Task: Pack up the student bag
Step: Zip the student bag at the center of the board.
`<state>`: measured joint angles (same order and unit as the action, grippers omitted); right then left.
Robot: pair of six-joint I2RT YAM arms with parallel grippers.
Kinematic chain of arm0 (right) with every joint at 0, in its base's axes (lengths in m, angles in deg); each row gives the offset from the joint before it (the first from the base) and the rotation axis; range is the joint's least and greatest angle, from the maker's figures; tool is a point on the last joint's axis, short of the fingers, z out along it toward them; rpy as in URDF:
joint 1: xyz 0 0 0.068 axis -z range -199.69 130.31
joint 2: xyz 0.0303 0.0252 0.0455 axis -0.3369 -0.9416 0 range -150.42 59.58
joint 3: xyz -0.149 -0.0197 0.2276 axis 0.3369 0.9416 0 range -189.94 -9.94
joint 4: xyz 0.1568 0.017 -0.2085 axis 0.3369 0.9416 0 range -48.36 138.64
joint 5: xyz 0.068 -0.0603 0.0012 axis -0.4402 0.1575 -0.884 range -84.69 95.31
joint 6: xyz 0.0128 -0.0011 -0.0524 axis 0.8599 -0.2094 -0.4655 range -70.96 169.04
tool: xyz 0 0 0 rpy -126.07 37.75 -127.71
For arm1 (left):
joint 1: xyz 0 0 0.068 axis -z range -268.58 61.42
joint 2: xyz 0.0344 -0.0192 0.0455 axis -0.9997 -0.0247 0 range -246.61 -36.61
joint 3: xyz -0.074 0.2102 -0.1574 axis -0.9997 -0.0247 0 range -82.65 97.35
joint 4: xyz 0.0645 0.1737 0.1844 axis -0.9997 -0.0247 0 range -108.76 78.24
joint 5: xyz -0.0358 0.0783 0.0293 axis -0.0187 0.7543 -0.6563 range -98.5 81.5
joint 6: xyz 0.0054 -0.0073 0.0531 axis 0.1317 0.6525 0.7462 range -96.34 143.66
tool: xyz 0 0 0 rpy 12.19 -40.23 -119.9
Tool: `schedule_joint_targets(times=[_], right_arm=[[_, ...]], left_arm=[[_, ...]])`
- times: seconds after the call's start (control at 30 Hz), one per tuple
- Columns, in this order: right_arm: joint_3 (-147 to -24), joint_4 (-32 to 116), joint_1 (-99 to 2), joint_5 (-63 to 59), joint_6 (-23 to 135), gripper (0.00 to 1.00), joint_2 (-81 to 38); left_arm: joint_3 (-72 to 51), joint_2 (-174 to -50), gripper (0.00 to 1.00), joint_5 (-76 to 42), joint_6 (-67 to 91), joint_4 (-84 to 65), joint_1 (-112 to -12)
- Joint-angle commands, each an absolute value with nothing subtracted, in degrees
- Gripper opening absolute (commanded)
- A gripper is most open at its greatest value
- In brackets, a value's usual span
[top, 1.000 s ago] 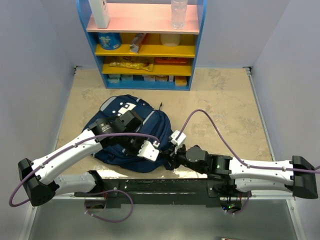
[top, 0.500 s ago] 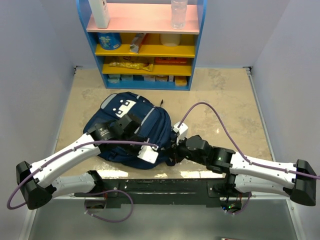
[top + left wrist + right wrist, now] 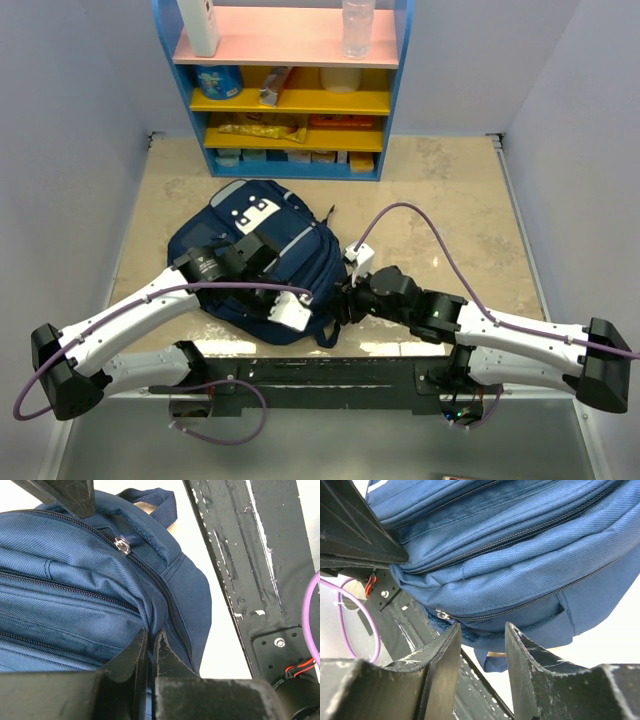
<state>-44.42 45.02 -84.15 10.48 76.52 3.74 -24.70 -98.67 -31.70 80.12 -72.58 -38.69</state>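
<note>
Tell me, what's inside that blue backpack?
Nothing inside shows. The backpack has its zipper closed in both close-up views, so the fabric hides whatever it holds.

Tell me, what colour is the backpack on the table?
The backpack is navy blue with a thin light stripe, clearest in the top external view.

We see a beige, marbled worktop filling the middle of the overhead view. The student bag lies flat on it, left of centre, its lower end near the black rail along the bottom. A blue shelf unit stands at the worktop's upper edge.
</note>
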Motion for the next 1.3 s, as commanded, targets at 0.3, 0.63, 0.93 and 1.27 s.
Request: schedule_joint_targets(times=[0.3,0.63,0.93,1.27], right_arm=[[-36.40,30.92,-90.96,11.19,79.36,0.46,5.18],[-33.49,23.19,-93.51,24.02,78.39,0.48,-0.19],[-34.37,24.24,-94.39,27.20,75.40,0.41,8.42],[-30.60,18.88,-94.66,23.76,78.65,0.36,2.27]], left_arm=[[-20.25,-99.71,0.00,-32.49,76.13,-68.27,-39.19],[-16.74,-100.24,0.00,-34.60,75.60,-69.85,-39.10],[-19.19,-99.18,0.00,-34.16,75.51,-70.30,-39.10],[-18.49,-99.62,0.00,-33.81,75.07,-69.77,-39.10]])
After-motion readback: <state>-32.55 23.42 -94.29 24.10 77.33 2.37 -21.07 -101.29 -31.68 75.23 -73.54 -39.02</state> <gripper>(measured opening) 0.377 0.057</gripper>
